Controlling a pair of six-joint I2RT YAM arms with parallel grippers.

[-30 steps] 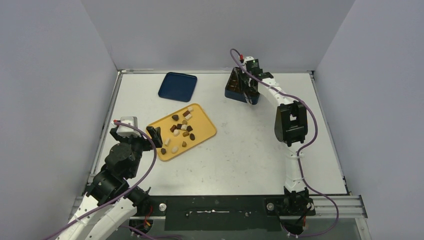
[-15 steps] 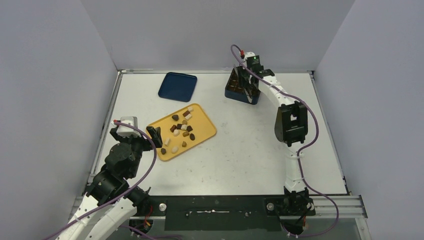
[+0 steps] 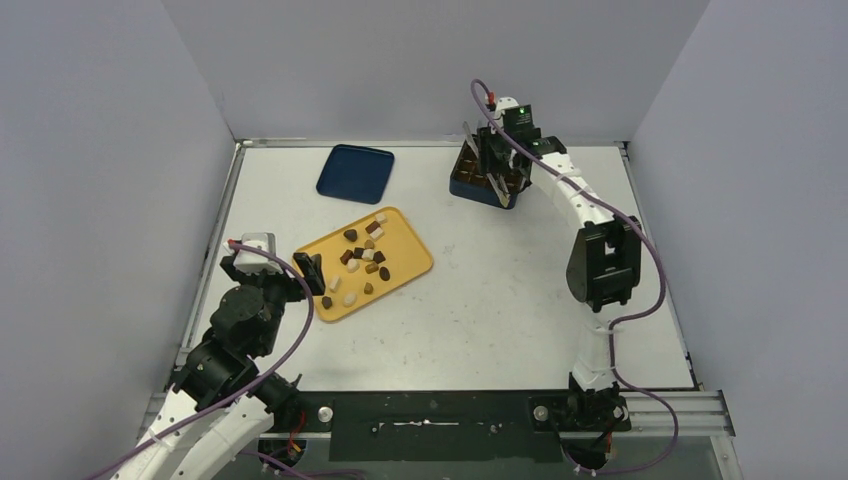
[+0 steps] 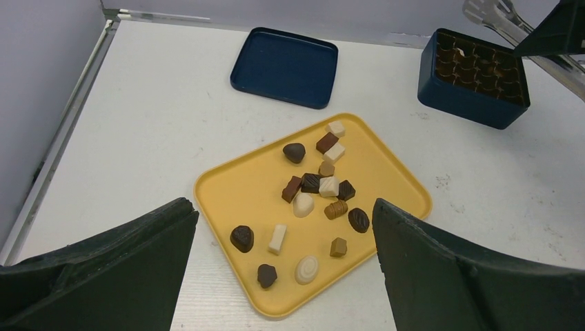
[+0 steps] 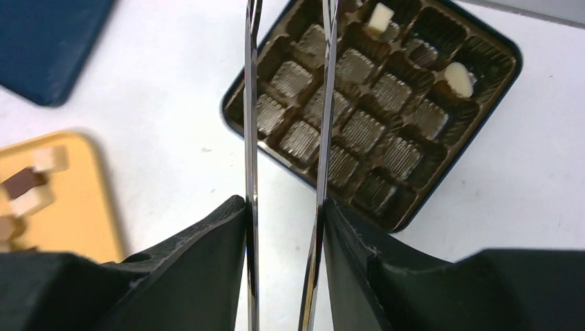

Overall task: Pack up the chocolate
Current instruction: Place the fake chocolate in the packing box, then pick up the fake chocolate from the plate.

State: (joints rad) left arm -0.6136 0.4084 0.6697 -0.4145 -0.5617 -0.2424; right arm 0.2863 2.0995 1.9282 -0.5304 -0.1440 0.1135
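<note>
Several pieces of chocolate (image 3: pixel 365 258) (image 4: pixel 314 185), dark, caramel and white, lie loose on the yellow tray (image 3: pixel 410 262) (image 4: pixel 234 193). My left gripper (image 3: pixel 313 272) (image 4: pixel 281 207) hangs wide open just off the tray's near-left edge, holding nothing. At the back, my right gripper (image 3: pixel 497 160) (image 5: pixel 284 203) is shut on metal tongs (image 5: pixel 252 103) above the dark blue gridded box (image 3: pixel 487 187) (image 5: pixel 359 127). The tong blades stand apart with nothing between them. Two white pieces (image 5: pixel 380 16) (image 5: pixel 458 78) sit in the box's far cells.
The box's flat blue lid (image 3: pixel 355 172) (image 4: pixel 284 67) lies at the back left, beyond the tray. Grey walls close in the table on three sides. The arm bases sit at the near edge.
My right arm has swung its elbow to the right and lifted the tongs higher above the box. The left arm and the tray's pieces have not moved.
</note>
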